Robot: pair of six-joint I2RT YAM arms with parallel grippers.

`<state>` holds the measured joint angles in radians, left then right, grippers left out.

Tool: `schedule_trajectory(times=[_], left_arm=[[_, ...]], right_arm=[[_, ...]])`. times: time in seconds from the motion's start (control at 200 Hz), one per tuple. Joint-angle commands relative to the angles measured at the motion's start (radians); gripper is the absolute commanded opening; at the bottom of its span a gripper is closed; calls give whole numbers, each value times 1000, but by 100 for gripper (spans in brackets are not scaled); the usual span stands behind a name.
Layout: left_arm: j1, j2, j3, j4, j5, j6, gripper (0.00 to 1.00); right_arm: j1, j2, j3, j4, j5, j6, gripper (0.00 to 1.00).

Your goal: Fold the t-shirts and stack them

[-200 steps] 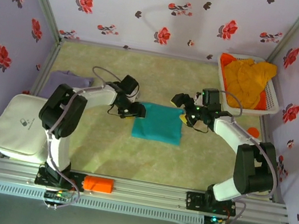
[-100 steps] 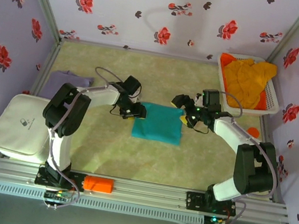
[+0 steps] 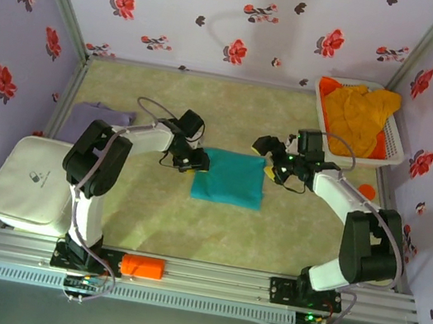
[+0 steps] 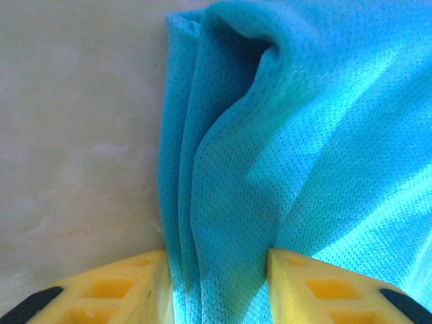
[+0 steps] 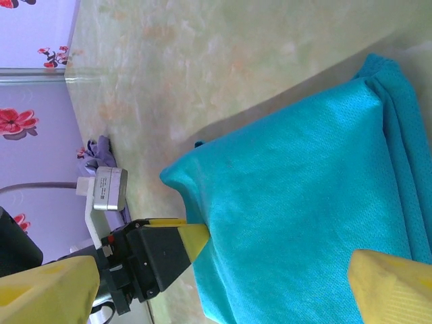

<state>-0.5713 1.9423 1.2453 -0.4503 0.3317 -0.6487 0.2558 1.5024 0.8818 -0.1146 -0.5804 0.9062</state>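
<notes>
Left claw [image 4: 217, 277] closing on bunched left edge of teal shirt [image 3: 230, 178]. Right claw [image 5: 226, 277] spread wide, empty, above shirt's right edge. Orange shirts [image 3: 361, 112] in basket [image 3: 372, 159].

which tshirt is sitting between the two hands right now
The teal t-shirt, folded flat in the middle. The lavender one lies off at the left edge, and the orange-yellow ones are heaped in the white basket.

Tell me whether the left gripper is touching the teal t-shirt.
Touching. In the left wrist view, the folded edge of the teal t-shirt fills the gap between the left gripper's yellow fingers and presses against both inner faces.
</notes>
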Motion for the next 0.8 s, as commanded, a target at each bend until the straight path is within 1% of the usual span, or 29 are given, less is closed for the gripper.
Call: schedule_trajectory(times=[0.0,0.065,0.32,0.42,0.515,0.67,0.705,0.725,0.795], left_arm=[[-35,34,-10,76,68,-14,39],[-35,37,-12,75,66,-15,35],[-38,44,-29,90,58,-26,33],[-38,54,-27,85,48,-25,28],[-39,55,-27,78,33,-24,26],[-51,33,-21,39,-55,6,13],[-53,25,-21,32,-68,16,7],[-55,20,-23,28,-74,24,0],[-60,-6,-30,18,-102,63,0]], right_arm=[[-6,-24,-19,-24,-6,-22,95],[-8,-24,-23,-19,-6,-21,96],[-12,-19,-31,-14,-10,-21,95],[-12,-18,-35,-14,-11,-21,95],[-16,-20,-37,-13,-10,-21,95],[-22,-21,-42,-14,-10,-21,95],[-23,-24,-45,-14,-10,-21,95],[-23,-24,-46,-15,-10,-21,95],[-26,-27,-50,-14,-10,-21,95]])
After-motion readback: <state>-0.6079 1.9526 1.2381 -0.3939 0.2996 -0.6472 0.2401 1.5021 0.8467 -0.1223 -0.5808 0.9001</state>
